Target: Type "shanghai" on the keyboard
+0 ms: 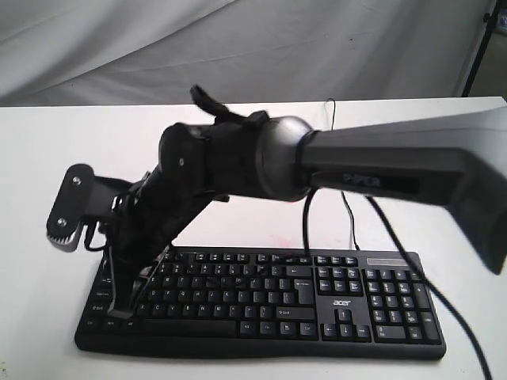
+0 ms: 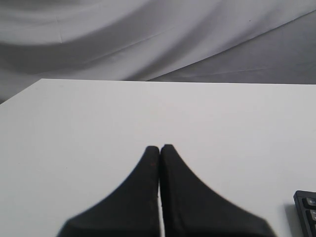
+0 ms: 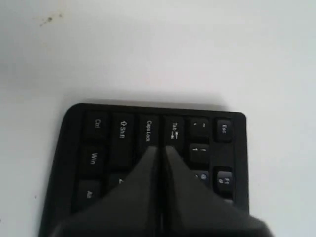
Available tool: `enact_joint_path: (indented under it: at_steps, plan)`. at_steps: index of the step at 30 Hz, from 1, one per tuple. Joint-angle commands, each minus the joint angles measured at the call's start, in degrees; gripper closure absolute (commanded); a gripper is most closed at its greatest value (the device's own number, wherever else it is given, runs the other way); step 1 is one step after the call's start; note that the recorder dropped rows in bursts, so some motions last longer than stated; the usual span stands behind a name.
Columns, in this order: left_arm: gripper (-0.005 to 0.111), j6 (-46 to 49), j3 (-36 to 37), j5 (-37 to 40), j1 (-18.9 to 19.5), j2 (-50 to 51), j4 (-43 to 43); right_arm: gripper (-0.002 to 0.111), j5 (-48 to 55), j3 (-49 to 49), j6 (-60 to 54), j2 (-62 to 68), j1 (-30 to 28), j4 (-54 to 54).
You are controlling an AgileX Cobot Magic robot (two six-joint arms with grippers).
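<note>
The black keyboard (image 1: 269, 299), with white-lettered keys and an "acer" logo, lies along the front of the white table. My right gripper (image 1: 123, 310) has reached across from the right and points down at the keyboard's left end. In the right wrist view that gripper (image 3: 162, 146) is shut and empty, with its tips over the keys beside Caps Lock and Tab on the keyboard (image 3: 123, 129). I cannot tell whether they touch a key. My left gripper (image 2: 159, 146) is shut and empty over bare table. A corner of the keyboard (image 2: 307, 213) shows at the edge of its view.
The white table (image 1: 63, 142) stretches behind and left of the keyboard, with a grey cloth backdrop (image 1: 238, 39) beyond. A thin black cable (image 1: 348, 207) runs back from the keyboard. The right arm's thick grey link (image 1: 412, 170) hangs over the keyboard's right half.
</note>
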Motion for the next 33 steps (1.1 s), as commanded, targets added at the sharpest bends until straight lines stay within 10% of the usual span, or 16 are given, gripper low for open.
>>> enact_joint_path:
  at_steps: [1,9,33]
  plan:
    - [0.106,-0.07,0.29,-0.36,-0.21,-0.29,-0.04,0.108,1.54,4.84,-2.74,-7.34,-4.28,0.58]
    - [0.106,-0.07,0.29,-0.36,-0.21,-0.29,-0.04,0.108,1.93,20.58,-26.37,-20.44,-13.2,23.5]
    - [0.106,-0.07,0.29,-0.36,-0.21,-0.29,-0.04,0.108,-1.17,29.1,-34.71,-17.86,-17.53,30.07]
